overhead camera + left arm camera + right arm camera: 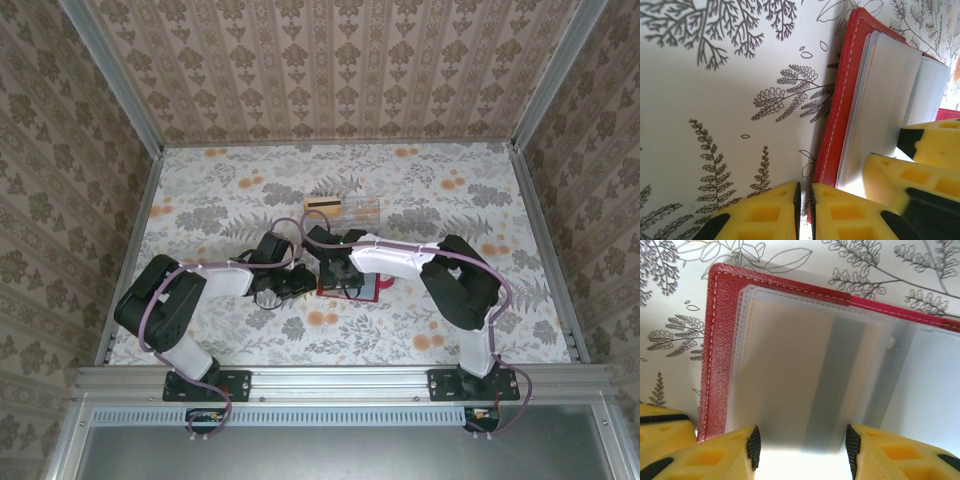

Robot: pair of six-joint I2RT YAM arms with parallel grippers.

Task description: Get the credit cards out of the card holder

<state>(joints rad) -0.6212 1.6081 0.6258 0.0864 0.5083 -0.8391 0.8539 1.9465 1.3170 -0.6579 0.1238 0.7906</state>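
The red card holder lies open on the floral table between both arms, its clear sleeves fanned upward. My left gripper is shut on the near edge of the red cover. In the right wrist view a tan credit card with a dark stripe sits inside a frosted sleeve of the card holder. My right gripper is open, one pad on each side of that card's near end. Its yellow fingers also show in the left wrist view, over the sleeves.
A clear plastic tray stands just behind the card holder, with a tan, dark-striped card at its left end. Metal rails and wallpapered walls close in the table on three sides. Both arms crowd the table's middle.
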